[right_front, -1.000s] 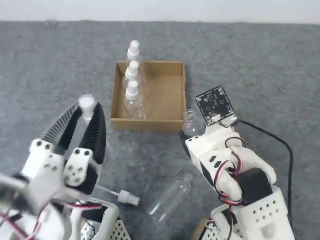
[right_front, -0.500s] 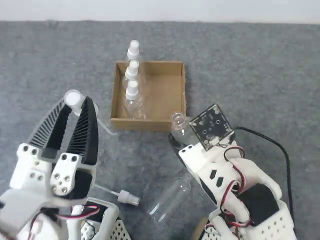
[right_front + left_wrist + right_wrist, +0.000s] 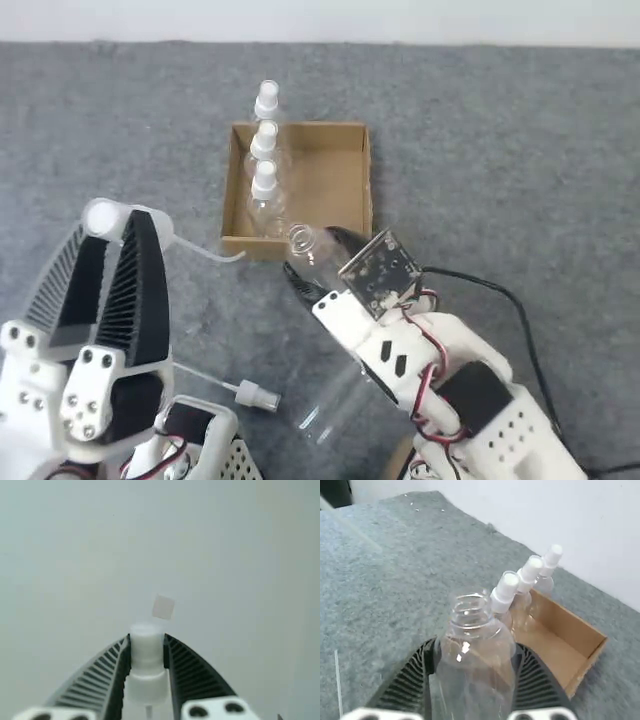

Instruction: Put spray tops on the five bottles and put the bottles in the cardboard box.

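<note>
My left gripper point(image 3: 108, 225) is raised at the left, shut on a white spray top point(image 3: 146, 667) whose thin tube point(image 3: 205, 252) trails out toward the cardboard box point(image 3: 352, 188). My right gripper point(image 3: 312, 258) is shut on a clear open-necked bottle point(image 3: 473, 667), held just in front of the box's near wall. Three capped bottles point(image 3: 264, 180) stand in a row along the box's left side. Another clear bottle point(image 3: 332, 405) lies uncapped on the mat, and a loose spray top point(image 3: 256, 395) lies beside it.
Grey felt mat point(image 3: 520, 150) covers the table, with open room to the right of the box and at the far left. A white wall point(image 3: 580, 515) runs behind the mat. The arm bases point(image 3: 200, 445) crowd the near edge.
My left gripper has pulled back and left with the spray top. My right gripper has carried the open bottle left, from the box's front right corner to its front middle.
</note>
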`<state>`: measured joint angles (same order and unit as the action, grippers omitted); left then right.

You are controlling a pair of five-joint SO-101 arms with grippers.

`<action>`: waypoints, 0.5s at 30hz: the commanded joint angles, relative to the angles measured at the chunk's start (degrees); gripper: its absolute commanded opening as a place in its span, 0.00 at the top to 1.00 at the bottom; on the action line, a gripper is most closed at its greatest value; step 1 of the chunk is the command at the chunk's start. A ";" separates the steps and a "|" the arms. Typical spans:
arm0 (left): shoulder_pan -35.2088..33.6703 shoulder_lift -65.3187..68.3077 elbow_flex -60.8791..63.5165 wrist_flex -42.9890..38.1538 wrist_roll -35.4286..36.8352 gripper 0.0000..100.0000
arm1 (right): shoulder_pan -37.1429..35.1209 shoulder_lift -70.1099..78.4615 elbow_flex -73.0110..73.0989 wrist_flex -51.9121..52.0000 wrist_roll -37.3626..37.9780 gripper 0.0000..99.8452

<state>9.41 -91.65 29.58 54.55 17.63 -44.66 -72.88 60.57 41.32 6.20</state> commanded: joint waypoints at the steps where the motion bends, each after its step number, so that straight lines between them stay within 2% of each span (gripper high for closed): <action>1: -0.09 -0.18 -2.51 -1.58 0.97 0.99 | -1.98 -1.45 1.23 -5.41 0.88 0.99; 4: 0.00 -0.18 -2.42 -1.58 0.97 0.99 | -3.82 -1.45 3.60 -7.87 0.88 0.99; 8: 0.00 -0.26 -1.63 -1.58 1.14 0.99 | -6.29 -1.45 6.42 -11.47 4.57 0.99; 15: 0.00 -0.26 0.66 -1.67 3.87 0.99 | -7.25 -1.54 10.02 -17.98 5.19 0.99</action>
<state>9.41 -91.82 29.58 54.55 20.70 -51.34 -72.88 71.21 26.29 10.33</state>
